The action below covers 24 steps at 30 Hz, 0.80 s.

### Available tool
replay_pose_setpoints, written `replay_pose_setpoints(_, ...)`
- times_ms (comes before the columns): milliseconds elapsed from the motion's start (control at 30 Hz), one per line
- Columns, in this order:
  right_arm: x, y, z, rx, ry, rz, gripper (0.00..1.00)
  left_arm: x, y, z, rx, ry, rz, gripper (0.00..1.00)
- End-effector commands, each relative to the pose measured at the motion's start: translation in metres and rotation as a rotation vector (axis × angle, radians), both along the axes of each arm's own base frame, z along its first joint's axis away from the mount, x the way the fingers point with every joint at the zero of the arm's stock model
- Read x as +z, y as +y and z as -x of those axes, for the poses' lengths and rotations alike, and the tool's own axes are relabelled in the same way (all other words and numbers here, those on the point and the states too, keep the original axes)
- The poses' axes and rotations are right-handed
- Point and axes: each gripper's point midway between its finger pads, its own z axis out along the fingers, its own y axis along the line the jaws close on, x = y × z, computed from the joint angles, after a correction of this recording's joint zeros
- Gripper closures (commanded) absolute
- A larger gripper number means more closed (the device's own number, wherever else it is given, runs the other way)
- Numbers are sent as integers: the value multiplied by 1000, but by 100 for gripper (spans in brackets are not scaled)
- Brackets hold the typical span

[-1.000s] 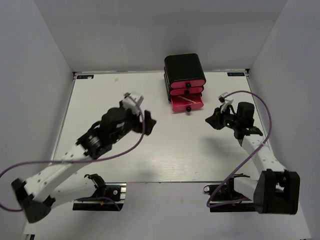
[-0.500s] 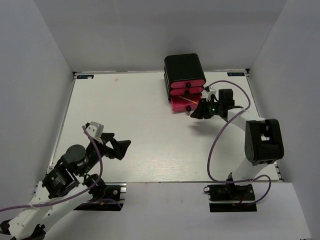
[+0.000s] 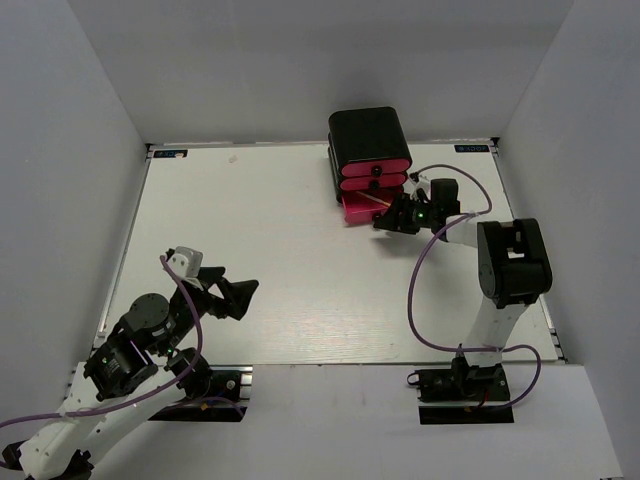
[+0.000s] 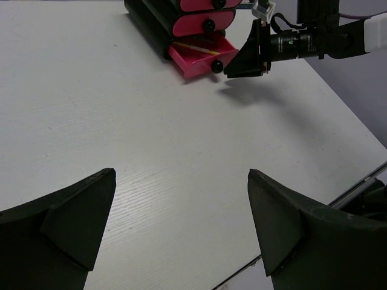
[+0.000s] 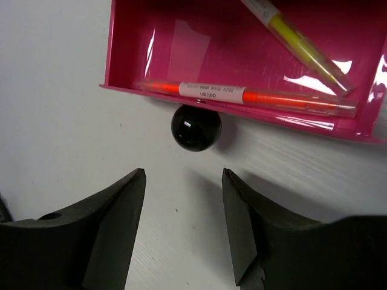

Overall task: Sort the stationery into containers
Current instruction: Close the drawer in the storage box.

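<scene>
From above, my left tool hung spread and empty over the near table; my right tool sat at the pulled-out bottom drawer of the black box. The left wrist showed nothing loose on the table. The right wrist showed jaws parted, gripping nothing, before the knob — an orange pen and a yellow pen lay inside. Sorting looked done — only shutting the drawer seemed left.

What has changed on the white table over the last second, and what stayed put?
The left gripper pulled back from mid-table to the near left corner, open and empty. The right gripper swung left to the open bottom pink plastic drawer, its jaws apart before the round black knob, holding nothing. Unchanged: the black rounded drawer box, and the thin orange pen and yellow pen lying in the drawer.
</scene>
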Motion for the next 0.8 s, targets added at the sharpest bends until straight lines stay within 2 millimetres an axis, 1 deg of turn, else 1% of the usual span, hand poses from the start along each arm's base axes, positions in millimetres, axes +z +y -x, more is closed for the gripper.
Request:
replay_pose_setpoints(0, 13, 2, -18, -71, -67, -65, 40, -3, 0, -3, 18, 10, -6, 1)
replay_pose_setpoints(67, 16, 0, -27, -109, -94, -69, 40, -3, 0, -3, 18, 10, -6, 1)
replay_pose_setpoints(100, 15, -1, -28, -123, -93, -72, 40, -3, 0, -3, 18, 10, -6, 1)
replay_pose_setpoints(200, 10, -6, -36, -172, -89, -68, 40, -3, 0, -3, 18, 10, -6, 1)
replay_pose_setpoints(367, 5, -8, -43, -210, -112, -70, 40, -3, 2, -4, 27, 9, -7, 1)
replay_pose_setpoints(400, 6, -9, -45, -220, -118, -77, 40, -3, 2, -4, 27, 9, -7, 1)
replay_pose_setpoints(633, 4, -5, -54, -208, -148, -93, 40, -5, 1, -5, 27, 15, -13, 1)
replay_pose_setpoints(700, 7, -4, -59, -202, -168, -101, 40, -5, 0, -5, 28, 20, -6, 1)
replay_pose_setpoints(733, 4, -4, -60, -203, -163, -103, 40, -5, 0, -5, 28, 20, -6, 1)
replay_pose_setpoints(767, 6, -3, -62, -201, -173, -106, 40, -5, 0, -5, 28, 20, -6, 1)
